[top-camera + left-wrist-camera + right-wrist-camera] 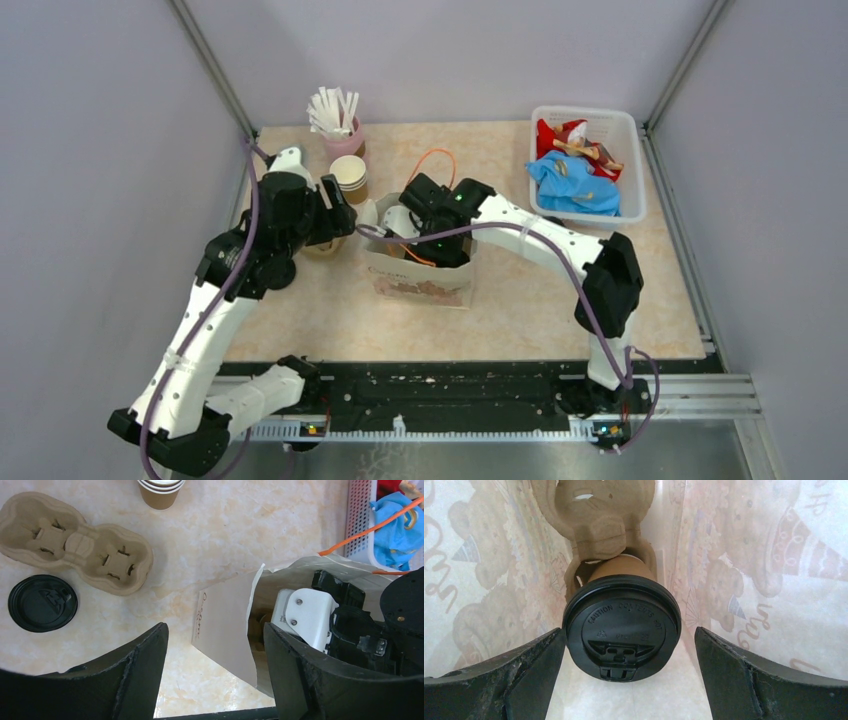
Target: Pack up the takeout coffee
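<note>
A takeout coffee (621, 627), a brown cup under a black lid, stands in a pulp carrier (594, 525) inside the bear-printed paper bag (764, 555). My right gripper (629, 632) is down in the bag (425, 280) and open around the lid. Its left finger is at the lid's rim and its right finger stands clear of it. My left gripper (215, 645) is open at the bag's left side, with nothing between its fingers. A second black lid (42, 602) sits on the table; what is under it is hidden.
An empty two-cup pulp carrier (75, 550) lies beside the black lid. A stack of lidless cups (349, 176) and a pink cup of straws (340, 130) stand behind the bag. A white basket (630, 130) of cloths is at the back right.
</note>
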You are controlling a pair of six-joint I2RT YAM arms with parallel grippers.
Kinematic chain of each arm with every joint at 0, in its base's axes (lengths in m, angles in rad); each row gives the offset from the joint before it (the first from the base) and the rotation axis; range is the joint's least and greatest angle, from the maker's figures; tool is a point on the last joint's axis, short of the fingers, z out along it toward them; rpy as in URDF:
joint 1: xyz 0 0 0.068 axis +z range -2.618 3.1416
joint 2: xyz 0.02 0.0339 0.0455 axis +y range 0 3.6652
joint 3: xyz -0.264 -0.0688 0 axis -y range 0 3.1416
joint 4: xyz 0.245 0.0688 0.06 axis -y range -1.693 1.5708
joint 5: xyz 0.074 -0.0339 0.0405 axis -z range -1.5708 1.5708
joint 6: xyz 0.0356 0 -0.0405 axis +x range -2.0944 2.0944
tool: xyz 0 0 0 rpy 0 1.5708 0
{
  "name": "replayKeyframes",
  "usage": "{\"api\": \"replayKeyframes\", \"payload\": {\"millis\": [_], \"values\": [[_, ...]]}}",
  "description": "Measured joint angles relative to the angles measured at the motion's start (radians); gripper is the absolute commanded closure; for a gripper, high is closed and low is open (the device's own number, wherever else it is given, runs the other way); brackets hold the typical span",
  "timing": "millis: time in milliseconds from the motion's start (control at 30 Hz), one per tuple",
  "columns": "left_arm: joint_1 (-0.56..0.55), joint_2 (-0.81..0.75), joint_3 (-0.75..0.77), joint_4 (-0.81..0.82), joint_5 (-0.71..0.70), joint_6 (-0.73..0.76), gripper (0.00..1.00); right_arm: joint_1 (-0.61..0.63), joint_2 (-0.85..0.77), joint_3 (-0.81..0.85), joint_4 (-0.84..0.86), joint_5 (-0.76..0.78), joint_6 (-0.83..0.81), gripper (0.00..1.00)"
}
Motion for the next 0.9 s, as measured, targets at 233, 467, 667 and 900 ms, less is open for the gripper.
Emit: {"api": "replayKeyframes", "payload": {"millis": [233, 467, 667, 900], "values": [[0.000, -0.008, -0.030, 0.027, 0.071, -0.007, 0.25, 0.001, -0.006, 0.055, -0.023, -0.002, 0.030, 0.01], [0.000, -0.010, -0.039, 0.043, 0.131, -0.021, 0.21, 0.001, -0.017, 0.103, -0.061, 0.006, 0.064, 0.01], [0.000, -0.037, -0.041, 0.048, 0.150, -0.030, 0.13, 0.003, -0.021, 0.260, -0.119, 0.008, 0.123, 0.01], [0.000, -0.050, -0.041, 0.048, 0.175, -0.066, 0.07, 0.016, -0.059, 0.432, -0.205, 0.038, 0.223, 0.01]]}}
